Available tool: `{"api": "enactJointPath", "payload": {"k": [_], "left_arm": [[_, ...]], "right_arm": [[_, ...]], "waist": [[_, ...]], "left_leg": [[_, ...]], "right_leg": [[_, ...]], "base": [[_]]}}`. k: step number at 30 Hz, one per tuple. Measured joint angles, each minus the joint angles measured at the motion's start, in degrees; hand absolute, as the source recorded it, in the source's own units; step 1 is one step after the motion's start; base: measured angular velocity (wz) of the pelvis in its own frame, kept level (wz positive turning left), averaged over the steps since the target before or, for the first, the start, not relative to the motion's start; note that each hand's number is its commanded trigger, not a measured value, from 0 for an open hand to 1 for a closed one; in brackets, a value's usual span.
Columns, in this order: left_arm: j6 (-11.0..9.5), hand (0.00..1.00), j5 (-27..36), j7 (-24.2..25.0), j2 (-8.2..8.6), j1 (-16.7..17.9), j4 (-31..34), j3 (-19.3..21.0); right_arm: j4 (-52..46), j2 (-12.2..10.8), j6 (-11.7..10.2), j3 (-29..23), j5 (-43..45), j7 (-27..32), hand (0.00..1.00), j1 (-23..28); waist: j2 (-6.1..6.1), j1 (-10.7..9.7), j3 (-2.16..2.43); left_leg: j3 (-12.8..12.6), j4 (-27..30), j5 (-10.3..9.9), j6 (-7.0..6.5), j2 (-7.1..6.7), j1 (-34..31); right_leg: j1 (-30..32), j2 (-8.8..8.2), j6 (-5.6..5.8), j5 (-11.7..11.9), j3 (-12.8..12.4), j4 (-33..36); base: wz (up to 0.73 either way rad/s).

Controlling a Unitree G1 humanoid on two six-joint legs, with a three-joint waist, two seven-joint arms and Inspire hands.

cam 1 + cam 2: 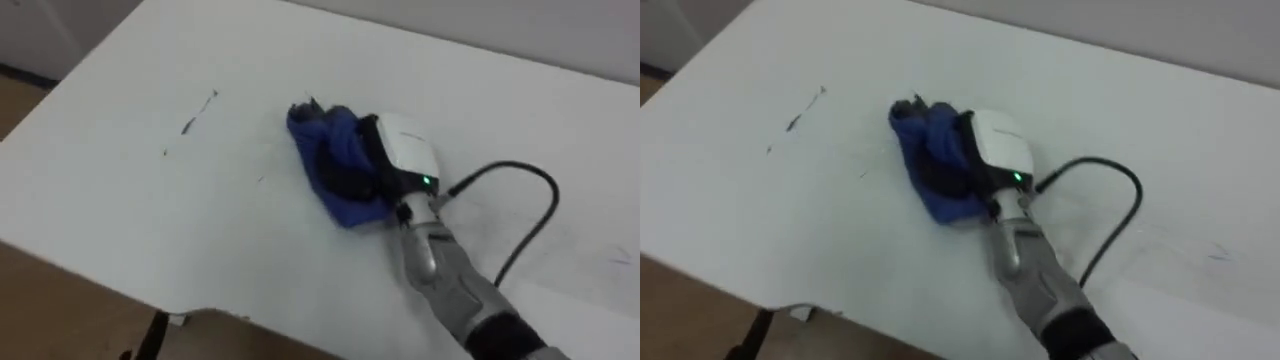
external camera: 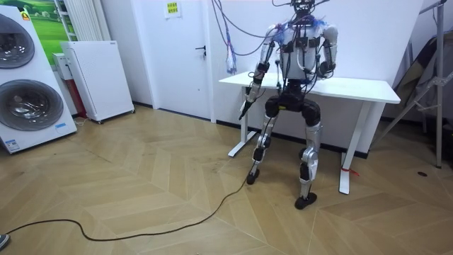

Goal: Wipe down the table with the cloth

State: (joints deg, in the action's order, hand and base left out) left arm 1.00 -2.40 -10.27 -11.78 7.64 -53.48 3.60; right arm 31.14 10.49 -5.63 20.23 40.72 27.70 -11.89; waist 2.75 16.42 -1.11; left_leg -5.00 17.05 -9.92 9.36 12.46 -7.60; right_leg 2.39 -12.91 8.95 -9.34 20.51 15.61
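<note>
White table (image 1: 130,210) carries a bunched blue cloth (image 1: 310,135), its long axis running from a far-left tip toward the near right. The right hand (image 1: 402,150) lies on it, dark fingers (image 1: 345,172) curled into the folds. Dark marks (image 1: 188,126) sit well to its left. The room view adds the robot standing at the table's edge, left hand (image 2: 243,111) hanging beside it; whether it is open or closed I cannot tell.

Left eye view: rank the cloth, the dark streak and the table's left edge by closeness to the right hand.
1. Cloth, right under the right hand.
2. Dark streak, off to the left of it.
3. Table's left edge, farthest left.
</note>
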Motion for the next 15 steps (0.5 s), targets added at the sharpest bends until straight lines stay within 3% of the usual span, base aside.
{"api": "enactJointPath", "payload": {"k": [1, 3, 4, 6, 9, 11, 12, 13, 15], "left_arm": [[-0.27, 0.00, 0.66, 0.26, -0.14, 0.03, 0.06, 0.78], [-0.36, 0.00, 0.63, 0.60, -0.11, 0.12, 0.94, 0.78], [-0.67, 0.00, 0.60, 0.90, 0.07, 0.13, 1.26, 0.63], [-1.00, 0.00, 0.51, 0.95, 0.78, 0.24, 1.49, 0.25], [-1.43, 0.00, 0.47, 0.90, 1.93, 1.18, 2.41, -0.51], [-1.45, 0.00, 0.67, 0.78, 2.79, 2.36, 2.14, -1.24], [-1.47, 0.00, 1.30, 0.70, 2.86, 3.29, 1.53, -1.79], [-1.53, 0.00, 2.28, 0.26, 2.98, 3.59, 0.35, -1.77], [-1.31, 0.00, 2.22, -0.85, 2.89, 4.56, -0.89, -1.89]], "right_arm": [[-0.25, 0.93, -0.62, -1.93, -0.75, 0.33, 1.00, 2.16], [-0.29, 1.87, -0.77, -4.99, -2.40, 1.71, 1.00, 5.30], [-0.21, 2.09, -0.70, -7.12, -2.59, 2.61, 1.00, 7.19], [-0.30, 2.15, -0.71, -9.42, -2.70, 4.37, 1.00, 9.77], [-0.07, 1.74, -0.41, -11.15, -2.01, 6.19, 1.00, 10.67], [-0.80, 1.50, 1.28, -11.52, -1.96, 6.23, 1.00, 10.65], [-1.26, 1.00, 2.38, -11.37, -1.81, 5.76, 1.00, 10.47], [-2.14, 0.52, 3.74, -11.26, -1.73, 4.63, 1.00, 9.91], [-2.71, -0.15, 5.70, -9.35, -0.60, 2.09, 1.00, 7.15]], "waist": [[0.46, -2.01, -0.01], [1.24, -4.29, 0.40], [1.48, -5.71, 0.33], [1.40, -6.44, 0.34], [0.38, -6.36, 0.55], [-0.59, -4.83, 0.79], [-1.08, -3.83, 0.91], [-1.41, -2.58, 0.63], [-1.93, -0.90, 0.53]], "left_leg": [[-0.18, -0.13, 0.22, 0.33, 0.25, 0.23], [-0.04, 0.06, 0.28, 0.47, 0.83, 0.07], [0.11, 0.49, 0.47, 0.81, 1.25, -0.21], [0.41, 0.64, 0.81, 1.43, 1.96, -0.70], [1.07, 0.67, 2.44, 2.29, 3.21, -2.25], [0.76, 0.92, 2.61, 2.22, 3.13, -1.63], [-0.45, 1.76, 2.09, 1.35, 2.52, -1.30], [-1.61, 2.70, 0.94, -0.13, 0.88, -0.75], [-3.04, 2.36, -0.24, -1.77, -1.35, 0.28]], "right_leg": [[-0.39, 0.25, -0.30, -0.34, 0.12, 0.02], [-0.98, 0.88, -0.30, -0.60, 0.71, -0.04], [-1.70, 1.31, -0.57, -0.77, 2.00, -0.11], [-1.96, 2.10, -1.09, -1.49, 3.51, -0.04], [-1.74, 4.18, -2.39, -3.12, 3.37, 0.54], [-1.69, 4.44, -2.73, -4.04, 3.18, 1.21], [-1.71, 4.44, -2.89, -4.04, 3.07, 1.28], [-1.46, 4.40, -3.33, -3.65, 1.86, 1.19], [-0.39, 4.56, -4.09, -2.52, -0.06, 0.94]], "base": [[-0.06], [0.15], [0.31], [0.34], [0.38], [0.16], [-0.18], [-0.29], [-0.54]]}}
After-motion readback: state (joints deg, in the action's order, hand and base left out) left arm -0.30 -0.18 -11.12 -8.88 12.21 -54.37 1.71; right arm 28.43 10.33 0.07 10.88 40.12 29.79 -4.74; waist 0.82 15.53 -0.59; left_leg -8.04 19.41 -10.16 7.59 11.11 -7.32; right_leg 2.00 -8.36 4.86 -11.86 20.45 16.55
